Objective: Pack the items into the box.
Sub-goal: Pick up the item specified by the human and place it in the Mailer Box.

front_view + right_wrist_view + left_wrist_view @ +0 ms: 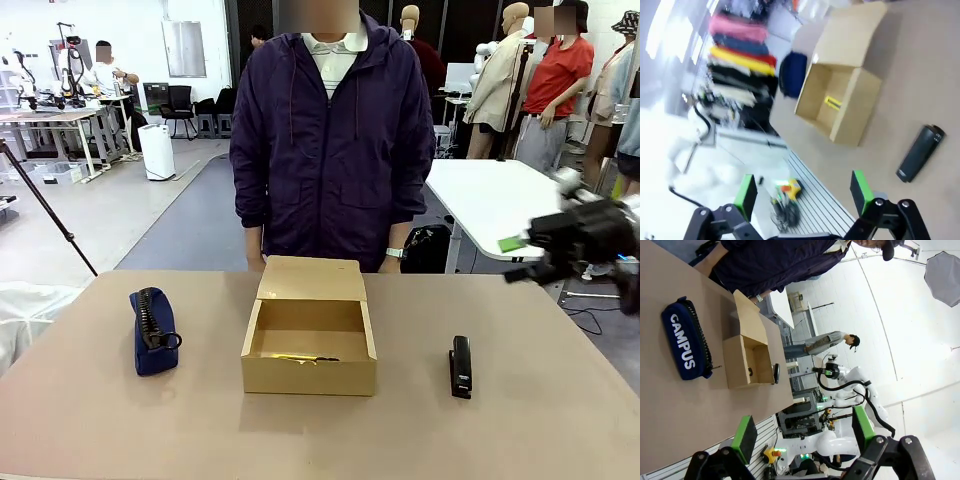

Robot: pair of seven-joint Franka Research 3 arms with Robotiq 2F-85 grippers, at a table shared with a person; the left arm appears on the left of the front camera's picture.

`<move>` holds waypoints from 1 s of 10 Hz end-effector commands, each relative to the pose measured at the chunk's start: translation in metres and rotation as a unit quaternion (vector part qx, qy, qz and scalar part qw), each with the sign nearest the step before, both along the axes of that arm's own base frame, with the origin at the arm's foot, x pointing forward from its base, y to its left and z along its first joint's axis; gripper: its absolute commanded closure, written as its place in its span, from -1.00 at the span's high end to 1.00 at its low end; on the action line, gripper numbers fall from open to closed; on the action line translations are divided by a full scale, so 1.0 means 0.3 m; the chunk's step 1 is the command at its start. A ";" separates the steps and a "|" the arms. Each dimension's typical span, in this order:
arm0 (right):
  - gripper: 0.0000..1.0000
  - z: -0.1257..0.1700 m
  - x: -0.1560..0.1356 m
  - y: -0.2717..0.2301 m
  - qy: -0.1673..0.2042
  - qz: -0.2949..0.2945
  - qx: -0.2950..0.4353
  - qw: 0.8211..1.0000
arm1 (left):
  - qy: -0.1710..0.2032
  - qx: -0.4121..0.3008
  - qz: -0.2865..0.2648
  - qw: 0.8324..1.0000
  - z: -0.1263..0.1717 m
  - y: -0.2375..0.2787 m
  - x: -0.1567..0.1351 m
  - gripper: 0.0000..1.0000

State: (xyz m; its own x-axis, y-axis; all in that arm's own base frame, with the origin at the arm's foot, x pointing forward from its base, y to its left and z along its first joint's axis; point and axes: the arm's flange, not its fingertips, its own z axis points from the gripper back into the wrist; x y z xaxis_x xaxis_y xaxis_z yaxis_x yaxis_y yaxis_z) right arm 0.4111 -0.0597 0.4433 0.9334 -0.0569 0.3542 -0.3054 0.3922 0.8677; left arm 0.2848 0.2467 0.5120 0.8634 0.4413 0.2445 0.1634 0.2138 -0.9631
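Since the slim yellow-and-black utility knife lies on the floor of the box (310,378), close to its front wall, the packing looks partly done. The step in hand appears to be fetching the navy pouch (155,330), which rests on the table to the box's left, well apart from it, zipper up. The box stands with its flap lid folded back toward the person and holds nothing else that I can make out. A black stapler-like object (460,366) lies to the box's right. The left gripper (802,435) hangs above the table on the pouch's side of the box, jaws spread wide and empty. The right gripper (802,192), equally wide and empty, is raised off to the box's right. The next move probably calls for the left arm to descend over the pouch, close across its narrow width, and carry it over the open box.
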 end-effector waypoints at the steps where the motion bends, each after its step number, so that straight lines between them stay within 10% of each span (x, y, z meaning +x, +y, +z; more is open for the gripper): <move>1: 1.00 -0.143 -0.046 -0.125 -0.018 -0.114 0.123 0.986 | -0.010 -0.010 0.000 1.000 0.010 0.000 0.001 1.00; 10: 1.00 -0.169 -0.085 -0.200 0.018 -0.117 0.102 0.988 | -0.010 -0.010 0.000 1.000 0.010 0.000 0.001 1.00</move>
